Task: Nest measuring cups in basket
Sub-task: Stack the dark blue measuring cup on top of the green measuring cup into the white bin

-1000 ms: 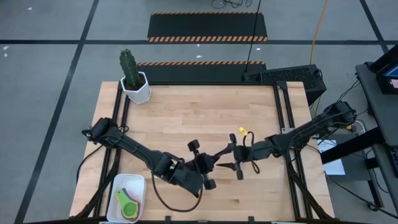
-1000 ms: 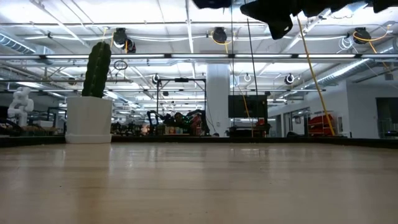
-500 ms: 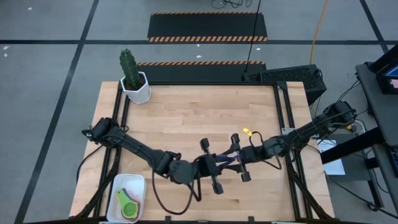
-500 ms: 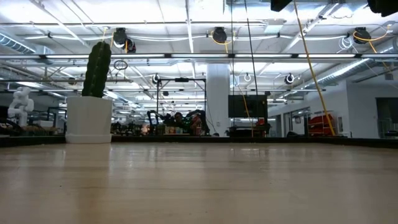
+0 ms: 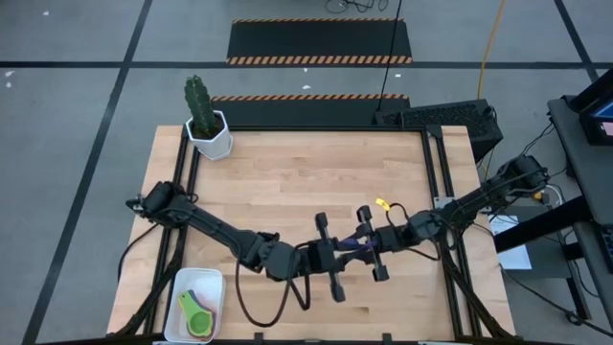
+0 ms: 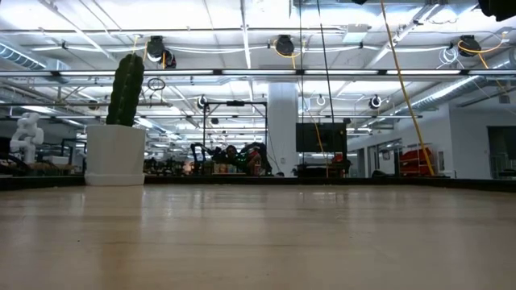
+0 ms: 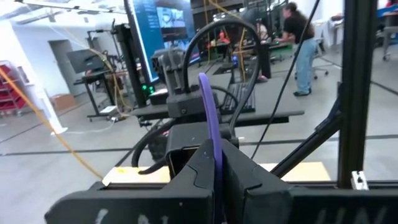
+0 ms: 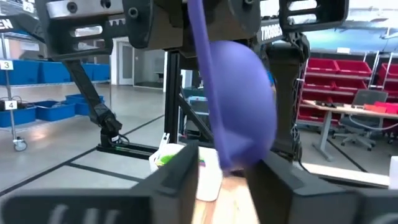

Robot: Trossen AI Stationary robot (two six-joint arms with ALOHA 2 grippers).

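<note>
A purple measuring cup (image 5: 352, 247) is held in the air between my two grippers, over the near middle of the table. My left gripper (image 5: 343, 251) comes from the left and is shut on its handle. My right gripper (image 5: 362, 247) comes from the right and is closing around its bowl (image 8: 239, 106). The white basket (image 5: 182, 287) sits at the near left corner and holds a green cup (image 5: 198, 321) and a yellow one (image 5: 190, 299). The other cups are out of view. My left gripper pinches the cup's thin flat handle (image 7: 211, 134) between its two fingers, roughly level from the table's left. The handle shows edge-on and sticks out past the fingertips toward the right gripper. The cup is clear of the table. My right gripper has the lower part of the cup's bowl (image 8: 239, 158) between its two fingers (image 8: 277, 180), roughly level from the table's right. One finger lies against the bowl's wall; whether the other touches I cannot tell. The handle runs away from it to the left gripper.
A white hexagonal pot with a cactus (image 5: 209, 134) stands at the far left corner and shows in the low view (image 6: 115, 153). The bare wooden tabletop (image 5: 306, 182) spreads between it and the grippers. A person stands in the room beyond the table.
My left gripper has gone toward the table's right and met my right gripper, so its fingers now stand at the cup's handle. The right gripper has shifted only slightly. In the low view the dark arm parts have gone up out of the picture.
</note>
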